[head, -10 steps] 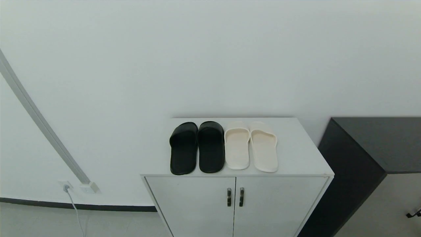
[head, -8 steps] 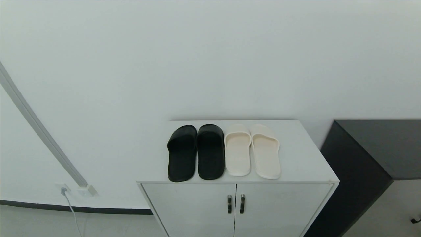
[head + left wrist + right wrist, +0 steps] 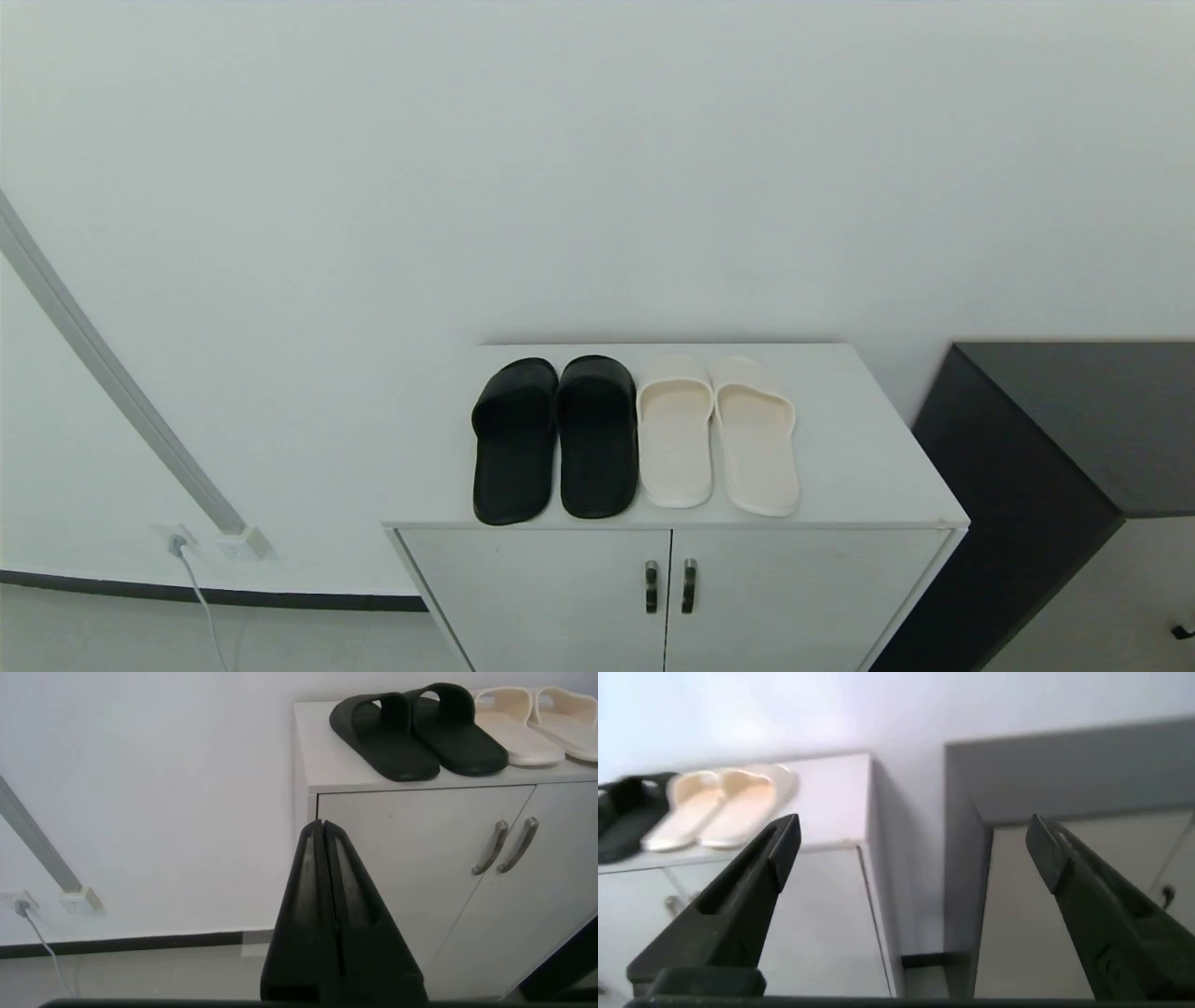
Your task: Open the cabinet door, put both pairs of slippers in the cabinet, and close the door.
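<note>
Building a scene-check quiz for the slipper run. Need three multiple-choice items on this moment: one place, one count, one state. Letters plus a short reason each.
1. Where are the black slippers?
A) on the floor
B) on top of the cabinet
C) inside the cabinet

2. How many slippers are in sight?
A) two
B) three
C) four

3. The cabinet doors are:
A) both shut
B) one ajar
C) both wide open

Answers:
1 B: they lie on the white top beside the cream pair.
2 C: two black and two cream.
3 A: both sit flush, handles side by side.
</note>
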You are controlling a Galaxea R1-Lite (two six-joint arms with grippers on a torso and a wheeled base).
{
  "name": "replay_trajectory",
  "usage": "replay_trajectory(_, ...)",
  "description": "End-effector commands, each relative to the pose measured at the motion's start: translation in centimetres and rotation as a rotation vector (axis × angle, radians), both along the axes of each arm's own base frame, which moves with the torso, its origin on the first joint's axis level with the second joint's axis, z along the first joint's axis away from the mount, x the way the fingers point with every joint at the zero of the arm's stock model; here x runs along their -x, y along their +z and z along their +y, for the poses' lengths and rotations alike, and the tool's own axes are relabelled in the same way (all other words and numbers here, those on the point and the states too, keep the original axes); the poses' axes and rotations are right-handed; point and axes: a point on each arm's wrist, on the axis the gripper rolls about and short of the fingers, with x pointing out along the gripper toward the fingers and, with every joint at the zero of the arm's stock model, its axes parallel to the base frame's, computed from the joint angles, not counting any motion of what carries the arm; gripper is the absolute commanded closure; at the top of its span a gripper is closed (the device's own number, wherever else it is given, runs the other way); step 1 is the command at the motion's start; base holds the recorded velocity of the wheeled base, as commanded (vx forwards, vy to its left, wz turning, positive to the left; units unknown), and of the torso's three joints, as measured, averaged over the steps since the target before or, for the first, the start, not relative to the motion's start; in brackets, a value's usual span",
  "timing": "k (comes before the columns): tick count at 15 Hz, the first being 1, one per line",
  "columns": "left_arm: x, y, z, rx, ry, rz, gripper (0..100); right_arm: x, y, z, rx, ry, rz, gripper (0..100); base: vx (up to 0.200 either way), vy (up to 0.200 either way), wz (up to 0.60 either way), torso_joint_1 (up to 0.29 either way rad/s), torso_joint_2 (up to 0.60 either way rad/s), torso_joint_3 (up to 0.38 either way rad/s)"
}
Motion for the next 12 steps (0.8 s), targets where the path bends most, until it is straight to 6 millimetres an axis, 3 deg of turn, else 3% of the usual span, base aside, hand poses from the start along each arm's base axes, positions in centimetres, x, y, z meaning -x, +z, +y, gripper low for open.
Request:
replay_trajectory(1, 0.0, 0.0, 0.0, 0.001, -0.001, 0.001, 100, -2.9, 3.4, 0.3, 0.041, 0.119, 0.267, 0, 0.000, 0.000, 0.00, 0.000, 0.00, 0.000)
replay_trajectory(4, 0.0, 0.0, 0.0, 0.002, -0.001, 0.003, 100, -8.7, 6.1, 0.5, 0.041, 0.194, 0.351, 0, 0.000, 0.000, 0.00, 0.000, 0.00, 0.000)
replay_trajectory(6, 0.0, 0.0, 0.0, 0.002, -0.001, 0.003, 100, -11.6, 6.8, 1.6, 0.061, 0.312, 0.382, 0, 0.000, 0.000, 0.00, 0.000, 0.00, 0.000)
replay_trajectory(8, 0.0, 0.0, 0.0, 0.007, -0.001, 0.001, 100, -14.4, 6.9, 4.7, 0.102, 0.359, 0.393, 0, 0.000, 0.000, 0.00, 0.000, 0.00, 0.000)
replay_trajectory(12, 0.0, 0.0, 0.0, 0.005, -0.001, 0.001, 100, -18.4, 8.0, 11.5, 0.017, 0.365, 0.390, 0, 0.000, 0.000, 0.00, 0.000, 0.00, 0.000)
